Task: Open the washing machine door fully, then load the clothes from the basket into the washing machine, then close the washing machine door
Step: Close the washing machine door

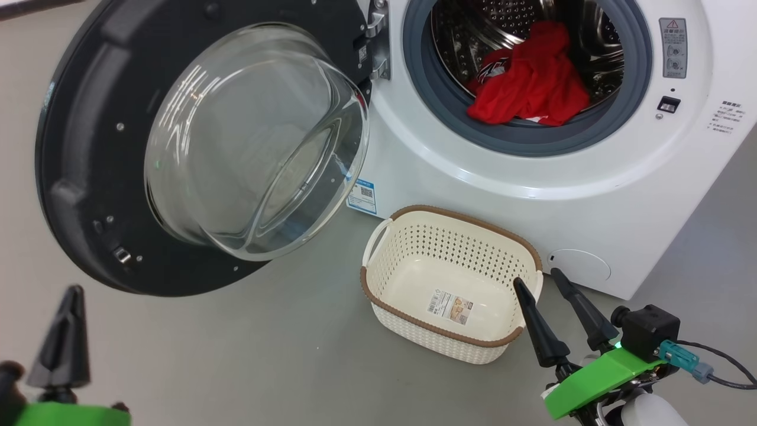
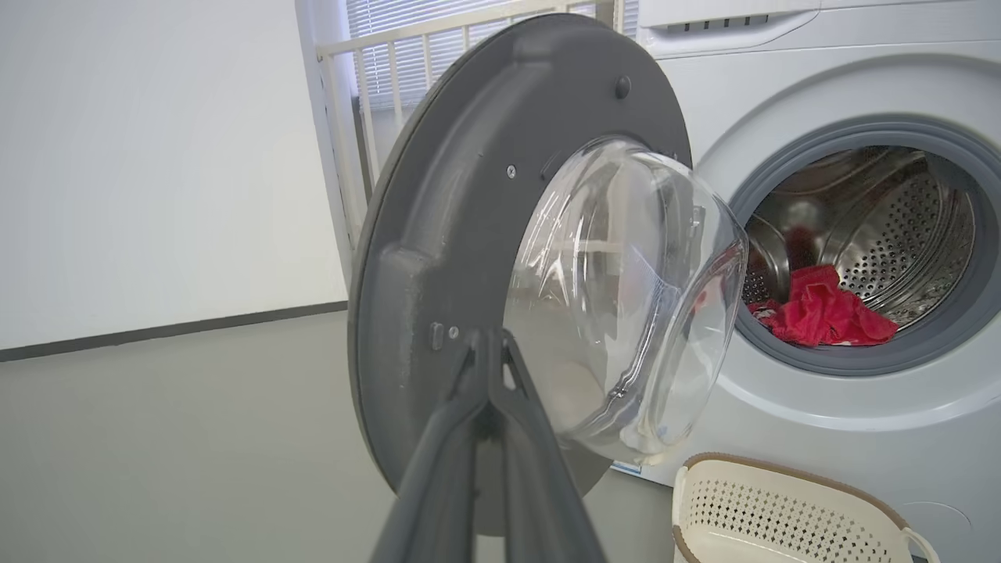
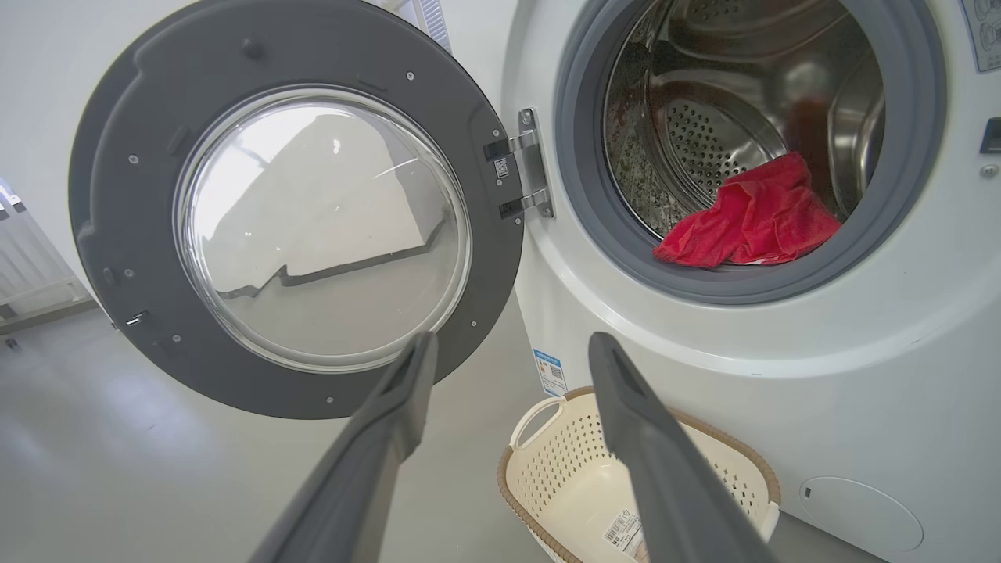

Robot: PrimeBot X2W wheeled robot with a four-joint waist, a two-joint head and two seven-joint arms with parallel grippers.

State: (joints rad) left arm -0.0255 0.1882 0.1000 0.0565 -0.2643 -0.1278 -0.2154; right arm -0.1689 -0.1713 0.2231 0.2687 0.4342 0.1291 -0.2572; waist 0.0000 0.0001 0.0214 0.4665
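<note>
Floor (image 1: pixel 248 361): plain grey, running from the robot to the washing machine (image 1: pixel 532 201) ahead and to the right.
Clothes (image 1: pixel 535 83): red heap inside the drum (image 1: pixel 473 29), at its front lip against the grey rubber ring (image 1: pixel 426 89).
Basket (image 1: pixel 467 220): on the floor just before the machine, with nothing in it but its label sticker (image 1: pixel 450 307).
Washing machine door (image 1: pixel 83 177): swung wide to the robot's left on its hinge (image 1: pixel 378 47), inner face and glass bowl turned toward the robot. The free edge with its latch (image 1: pixel 121 255) is the part farthest from the hinge.
Left gripper (image 1: pixel 74 293): fingers pressed together on nothing, tips pointing up at the free edge, near it but apart.
Right gripper (image 1: pixel 539 278): fingers spread, empty, over the basket's right end and well apart from the door.
Step judged: only the closing remains.
Deciding relation: the free edge lies up and ahead of the left gripper, the nearer arm — the push probably has to come from behind that edge, toward the hinge side.
</note>
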